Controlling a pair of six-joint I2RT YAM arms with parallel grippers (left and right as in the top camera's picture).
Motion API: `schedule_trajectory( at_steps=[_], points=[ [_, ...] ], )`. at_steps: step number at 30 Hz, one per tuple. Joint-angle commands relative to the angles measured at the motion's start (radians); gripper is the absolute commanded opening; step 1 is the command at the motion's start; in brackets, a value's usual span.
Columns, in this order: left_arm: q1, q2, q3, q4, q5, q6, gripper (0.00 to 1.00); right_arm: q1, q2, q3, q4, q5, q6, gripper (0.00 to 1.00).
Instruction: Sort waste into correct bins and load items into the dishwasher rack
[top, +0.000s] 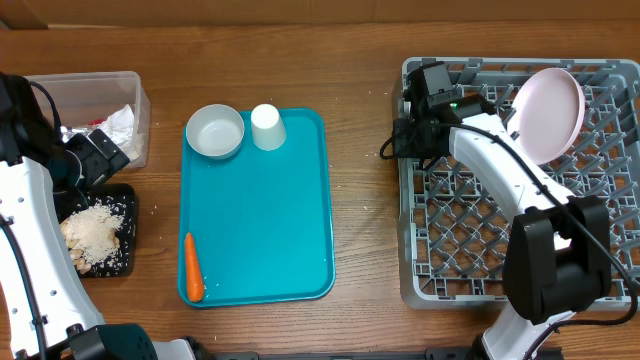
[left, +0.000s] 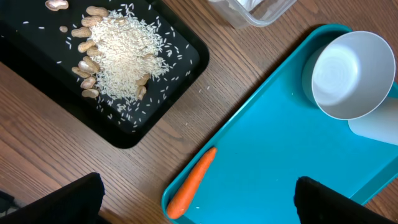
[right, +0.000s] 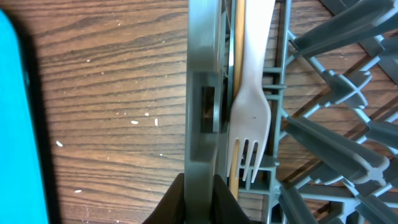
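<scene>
Overhead, the rack fills the right end of the worktop, with the plate leaning among the pegs at its far right corner. The right hand sits at the rack's left wall near the far corner, its fingers drawn close together with that wall between them. Just beyond its tips the fork lies inside the rack along that wall, tines toward the hand, with a thin stick pressed between the fork and the wall. The teal tray lies mid-worktop. A bowl sits in its far left corner, the cup stands upside down just beside the bowl, and the carrot lies along the tray's left rim near the near corner. The tub stands at the far left corner of the worktop, holding the napkin and the foil. The black tray lies on the near side of the tub, by the left edge, with a heap of nuts and rice in it. The left hand hangs near the far end of the black tray, its fingers spread wide and empty.
</scene>
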Motion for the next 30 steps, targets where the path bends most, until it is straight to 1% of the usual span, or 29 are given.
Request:
schedule_trajectory(
  at_steps=[1, 6, 12, 14, 18, 21, 23, 24, 25, 27, 30],
  points=[
    [0.003, 0.0, -0.001, 0.001, -0.011, -0.017, 1.0, 0.013, -0.01, 0.011, 0.034, -0.112, -0.138, 0.05],
    [0.003, 0.0, -0.001, 0.001, -0.011, -0.017, 1.0, 0.013, -0.01, 0.013, 0.021, -0.112, -0.161, 0.07],
    [0.003, 0.0, -0.001, 0.001, -0.011, -0.017, 1.0, 0.013, -0.01, 0.063, -0.016, -0.107, -0.164, 0.09],
    [0.003, 0.0, -0.001, 0.001, -0.011, -0.017, 1.0, 0.013, -0.01, 0.077, -0.028, -0.1, -0.163, 0.14],
    [0.003, 0.0, -0.001, 0.001, -0.011, -0.017, 1.0, 0.013, -0.01, 0.092, -0.05, -0.09, -0.152, 0.33],
    [0.003, 0.0, -0.001, 0.001, -0.011, -0.017, 1.0, 0.013, -0.01, 0.111, -0.079, -0.077, -0.12, 0.4],
    [0.003, 0.0, -0.001, 0.001, -0.011, -0.017, 1.0, 0.013, -0.01, 0.142, -0.112, -0.075, -0.107, 0.42],
    [0.003, 0.0, -0.001, 0.001, -0.011, -0.017, 1.0, 0.013, -0.01, 0.167, -0.137, -0.075, -0.097, 0.46],
    [0.003, 0.0, -0.001, 0.001, -0.011, -0.018, 1.0, 0.013, -0.01, 0.192, -0.16, -0.076, -0.091, 0.52],
    [0.003, 0.0, -0.001, 0.001, -0.011, -0.017, 1.0, 0.013, -0.01, 0.248, -0.21, -0.087, -0.091, 0.77],
    [0.003, 0.0, -0.001, 0.001, -0.011, -0.017, 1.0, 0.017, -0.01, 0.336, -0.273, -0.156, -0.091, 0.96]
  ],
)
